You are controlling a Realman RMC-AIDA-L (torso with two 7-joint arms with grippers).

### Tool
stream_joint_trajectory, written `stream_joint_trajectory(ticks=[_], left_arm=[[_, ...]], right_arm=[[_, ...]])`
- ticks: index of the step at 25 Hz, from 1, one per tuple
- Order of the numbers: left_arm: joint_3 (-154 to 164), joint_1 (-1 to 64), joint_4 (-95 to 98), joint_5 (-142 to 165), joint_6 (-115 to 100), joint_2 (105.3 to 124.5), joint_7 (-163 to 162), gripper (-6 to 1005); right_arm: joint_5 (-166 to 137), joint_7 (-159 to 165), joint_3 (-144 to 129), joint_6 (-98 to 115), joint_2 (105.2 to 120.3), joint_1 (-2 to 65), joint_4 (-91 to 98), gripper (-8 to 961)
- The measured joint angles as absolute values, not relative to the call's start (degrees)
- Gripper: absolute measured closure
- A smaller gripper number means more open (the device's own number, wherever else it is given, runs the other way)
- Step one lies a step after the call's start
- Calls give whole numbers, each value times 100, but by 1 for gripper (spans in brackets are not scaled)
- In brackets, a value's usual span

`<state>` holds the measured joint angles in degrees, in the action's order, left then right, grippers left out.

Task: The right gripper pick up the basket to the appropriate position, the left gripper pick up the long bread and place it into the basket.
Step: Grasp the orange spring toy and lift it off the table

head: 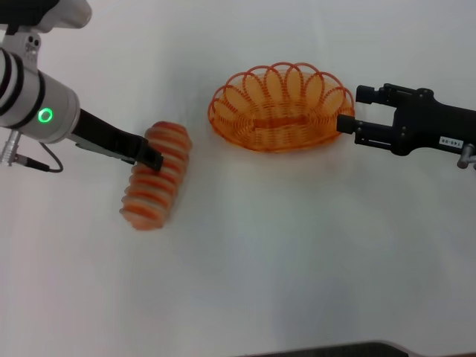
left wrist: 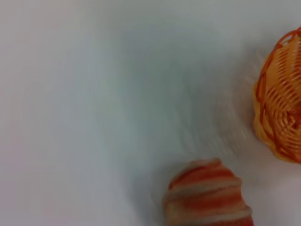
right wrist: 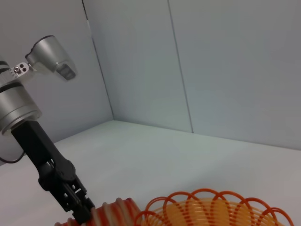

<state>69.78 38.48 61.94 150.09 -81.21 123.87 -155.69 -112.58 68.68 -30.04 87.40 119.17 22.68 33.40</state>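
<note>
The long bread (head: 158,178), striped orange and cream, lies at the left of the white table, tilted. My left gripper (head: 151,158) reaches in from the left and sits over the bread's middle, touching it. The right wrist view shows the left gripper (right wrist: 79,207) against the bread (right wrist: 113,210). The bread's end (left wrist: 207,195) shows close in the left wrist view. The orange woven basket (head: 279,111) stands at the centre back. My right gripper (head: 351,109) is open and empty, just right of the basket's rim.
The white table (head: 297,253) spreads out in front of the bread and basket. The basket also shows in the left wrist view (left wrist: 280,108) and the right wrist view (right wrist: 211,212). Grey walls (right wrist: 211,61) stand behind the table.
</note>
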Motion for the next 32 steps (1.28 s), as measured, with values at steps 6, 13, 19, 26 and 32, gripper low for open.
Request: stream_joint_trajectory(ticks=[6, 13, 19, 26, 32], left_arm=[[6939, 3934, 6015, 14994, -8103, 12378, -15534, 633], [6930, 3933, 6024, 14974, -8097, 12380, -15513, 738], [6931, 3913, 6026, 14961, -8125, 12384, -15445, 798], [6935, 3899, 6051, 14957, -8144, 12384, -15442, 848], [6928, 3862, 6075, 14939, -8146, 12384, -15442, 899]], right_arm=[[-11258, 6868, -2979, 8710, 11908, 2304, 3340, 208], [-11259, 6869, -2979, 8644, 11914, 2335, 3331, 208], [-11259, 6871, -2979, 8621, 11915, 2340, 3286, 209], [-11259, 6873, -2979, 8643, 11908, 2338, 3278, 209], [-11259, 6873, -2979, 8651, 11908, 2333, 3278, 208]])
